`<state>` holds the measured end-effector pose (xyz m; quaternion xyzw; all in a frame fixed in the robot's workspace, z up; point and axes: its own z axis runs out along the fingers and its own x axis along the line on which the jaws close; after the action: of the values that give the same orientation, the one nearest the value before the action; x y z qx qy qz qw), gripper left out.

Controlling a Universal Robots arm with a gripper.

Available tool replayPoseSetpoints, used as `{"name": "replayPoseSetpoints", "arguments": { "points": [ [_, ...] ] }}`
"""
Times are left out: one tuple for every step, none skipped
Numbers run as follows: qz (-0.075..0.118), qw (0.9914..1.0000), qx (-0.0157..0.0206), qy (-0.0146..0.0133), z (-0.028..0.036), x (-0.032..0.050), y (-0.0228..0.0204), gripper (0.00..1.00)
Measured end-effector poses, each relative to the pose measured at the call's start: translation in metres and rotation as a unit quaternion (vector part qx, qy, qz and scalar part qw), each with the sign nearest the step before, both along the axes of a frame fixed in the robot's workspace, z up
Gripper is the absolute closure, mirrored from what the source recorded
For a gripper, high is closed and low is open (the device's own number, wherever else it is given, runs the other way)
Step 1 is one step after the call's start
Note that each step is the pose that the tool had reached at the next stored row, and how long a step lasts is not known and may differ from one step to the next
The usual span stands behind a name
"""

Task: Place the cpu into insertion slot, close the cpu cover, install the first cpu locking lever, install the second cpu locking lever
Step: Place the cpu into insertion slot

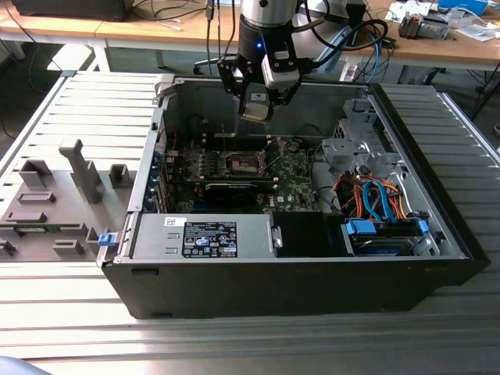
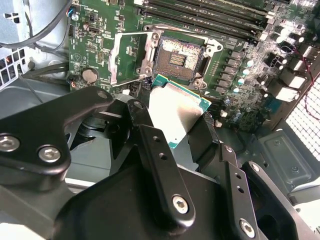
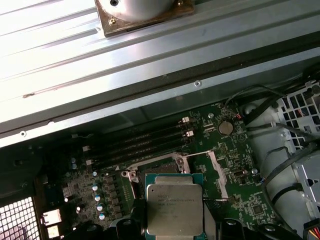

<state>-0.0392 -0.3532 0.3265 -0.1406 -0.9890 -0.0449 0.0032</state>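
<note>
- gripper (image 2: 172, 122) closed on the cpu (image 2: 176, 111), black fingers (image 2: 139, 117) on two opposite edges; chip tilted, metal top up
- cpu is in the air over the green board (image 2: 100, 45), near the insertion slot (image 2: 177, 59), not seated
- slot bare, contact field exposed; cpu cover (image 2: 127, 56) flipped open, just beside the slot
- around the slot: memory slots (image 2: 210, 12) on its far side, coin cell (image 2: 90, 75) by the cover
- exterior view: gripper sits above the open computer case (image 1: 297, 273) near its far wall; long black card (image 1: 234, 190) lies next to the socket, drive bay with orange and blue cables (image 1: 375, 199) at the exterior view's right end
- case on the slatted worktop (image 1: 62, 312); grey fixture block (image 1: 78, 168) near the worktop's edge at the exterior view's left
- first wrist view: cpu hides most of the slot, gripper cut off at the frame edge
</note>
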Motion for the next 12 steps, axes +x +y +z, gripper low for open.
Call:
{"name": "replayPoseSetpoints", "arguments": {
  "points": [
    [-0.001,1.0,0.0,0.0,0.0,0.0,0.0,0.46],
    [-0.002,1.0,0.0,0.0,-0.0001,0.0,0.0,0.46],
    [-0.002,1.0,0.0,0.0,-0.0001,0.0,0.0,0.46],
    [-0.003,1.0,0.0,0.0,-0.0001,0.0,0.0,0.46],
    [-0.003,1.0,0.0,0.0,-0.0001,0.0,0.0,0.46],
    [-0.004,0.99999,0.0,0.0,-0.0001,0.0,0.0,0.46],
    [-0.004,0.99999,0.0,0.0,-0.0001,0.0,0.0,0.46],
    [-0.005,0.99999,0.0,0.0,-0.0001,0.0,0.0,0.46],
    [-0.005,0.99999,0.0,0.0,-0.0002,0.0,0.0,0.46],
    [-0.006,0.99998,0.0,0.0,-0.0002,0.0,0.0,0.46],
    [-0.007,0.99998,0.0,0.0,-0.0002,0.0,0.0,0.46],
    [-0.007,0.99997,0.0,0.0,-0.0002,0.0,0.0,0.46]
  ]
}}
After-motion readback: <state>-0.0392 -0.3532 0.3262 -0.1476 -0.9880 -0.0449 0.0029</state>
